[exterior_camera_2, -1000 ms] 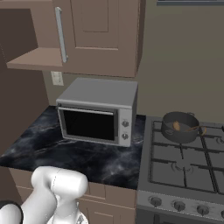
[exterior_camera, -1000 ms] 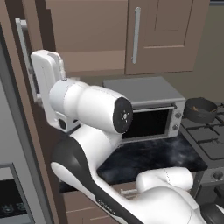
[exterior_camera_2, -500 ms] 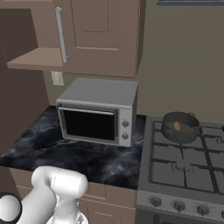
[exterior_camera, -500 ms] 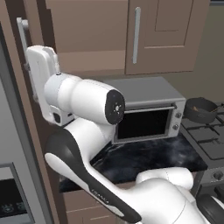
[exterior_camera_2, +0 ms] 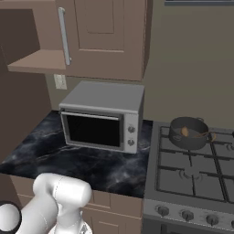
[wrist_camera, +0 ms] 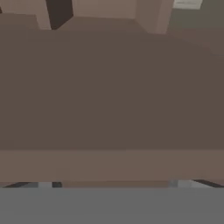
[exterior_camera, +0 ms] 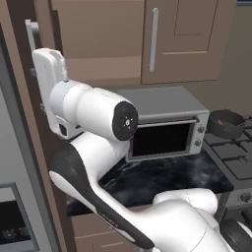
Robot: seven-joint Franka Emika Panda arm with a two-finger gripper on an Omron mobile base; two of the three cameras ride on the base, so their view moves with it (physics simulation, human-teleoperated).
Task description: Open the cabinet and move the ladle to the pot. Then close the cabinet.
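Cabinet (exterior_camera_2: 105, 41), left door (exterior_camera: 24, 98) standing open at the near left, its edge turned toward the left base camera and its silver bar handle (exterior_camera: 31, 29) at the top. Over the last second the arm (exterior_camera: 93, 110) has swung up and to the left, bringing the hand close against this door. The tool (wrist_camera: 109, 184) is released: its tips sit wide apart at the bottom of the hand view with nothing between them, facing a flat brown panel at very close range. Whether the tips touch the panel cannot be told.

Beyond the arm, the dark marbled table (exterior_camera_2: 41, 155) carries a silver microwave (exterior_camera_2: 103, 116), unchanged in place. Further right, on the stove (exterior_camera_2: 192, 173), stands the pot (exterior_camera_2: 188, 133), low, round and dark grey with a thick rim. The ladle (exterior_camera_2: 185, 132) lies in it: a small brown oval bowl inside the rim, the thin handle reaching out over the right edge.

Farthest, on the wall above the microwave, the cabinet's right door is shut, its long vertical handle bright against the recessed brown panel; to its left the bare shelf (exterior_camera_2: 39, 61) is exposed.

Reading: the ladle transfer appears complete, so the arm's shift toward the open door most likely begins the closing step, a push with spread tips rather than a grasp.
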